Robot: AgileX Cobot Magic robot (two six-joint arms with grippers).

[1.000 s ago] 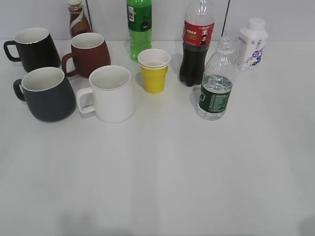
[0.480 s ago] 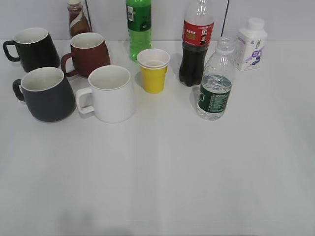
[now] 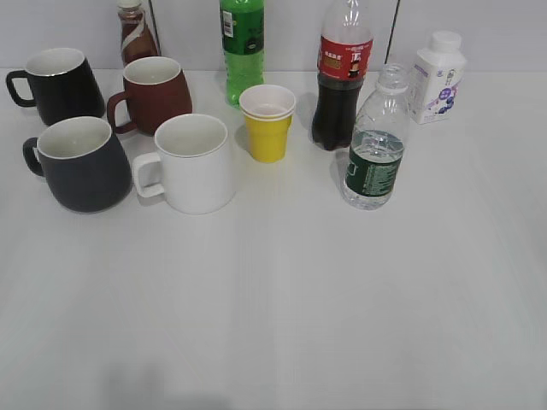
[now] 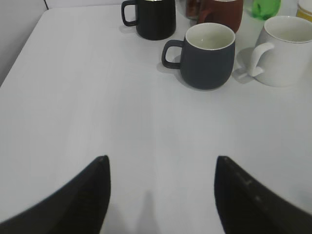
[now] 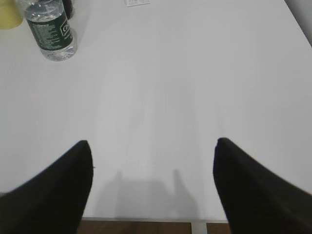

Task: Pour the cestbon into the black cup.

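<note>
- The cestbon [image 3: 374, 145] stands upright toward the right of the white table [image 3: 282, 307], just in front of the red-labelled cola bottle [image 3: 341, 77]; it has no cap, and I can't make out its water level.
- In the right wrist view only its lower half shows, at the top left corner [image 5: 50, 29]; the neck is cut off by the frame edge.
- The black cup [image 3: 79, 164] sits at the left, handle pointing left, just beside the white mug [image 3: 192, 162]. The wrist camera on that side sees it clearly [image 4: 206, 56].
- Behind it stand a glossier black mug [image 3: 57, 84] and a maroon mug [image 3: 153, 92]; the green bottle [image 3: 242, 47] and a brown bottle [image 3: 136, 32] lose their tops at the frame's upper edge.
- A yellow cup [image 3: 267, 122] stands mid-table, and a small white bottle [image 3: 438, 77] at far right.
- The left gripper [image 4: 161, 195] has its fingers spread wide over bare table, holding nothing.
- The right gripper [image 5: 152, 187] is likewise spread apart and empty, well apart from the cestbon.
- Neither arm shows in the exterior view.
</note>
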